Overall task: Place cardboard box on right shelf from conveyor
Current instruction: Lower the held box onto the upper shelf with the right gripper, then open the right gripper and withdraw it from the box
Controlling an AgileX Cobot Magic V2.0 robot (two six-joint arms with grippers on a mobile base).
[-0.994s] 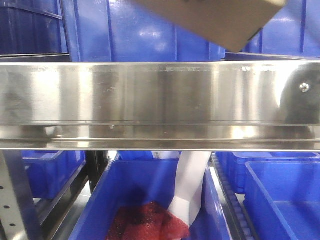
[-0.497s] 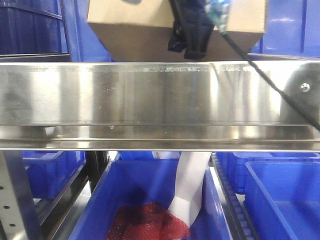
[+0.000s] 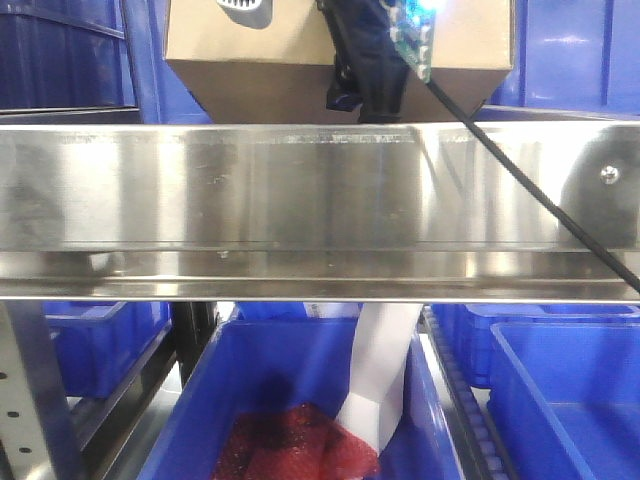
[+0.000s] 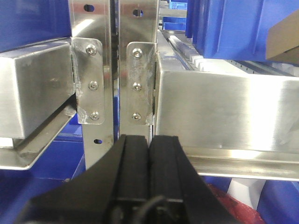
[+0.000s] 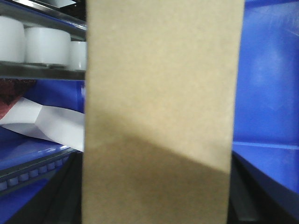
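The cardboard box (image 3: pixel 300 70) sits level just above the broad steel lip of the right shelf (image 3: pixel 300 200), in front of the blue bins on that tier; its underside shows above the lip, so it is still held clear of the deck. The right tool (image 3: pixel 370 75) reaches across the box's near face, dark against the tan board, with a black cable (image 3: pixel 540 190) trailing down over the lip; it appears clamped on the carton, probably to hold it square while it goes onto the shelf. The right wrist view adds little: the cardboard box (image 5: pixel 159 116) fills the middle of the frame, blurred and close, hiding the fingers, with white rolls (image 5: pixel 42 44) on another level at the left. The left wrist view alone shows the idle arm: the left tool (image 4: pixel 149 154) has its black pads pressed together on nothing, parked low before the shelf's bolted uprights (image 4: pixel 135 84), likely to stay clear. The conveyor appears in no view.
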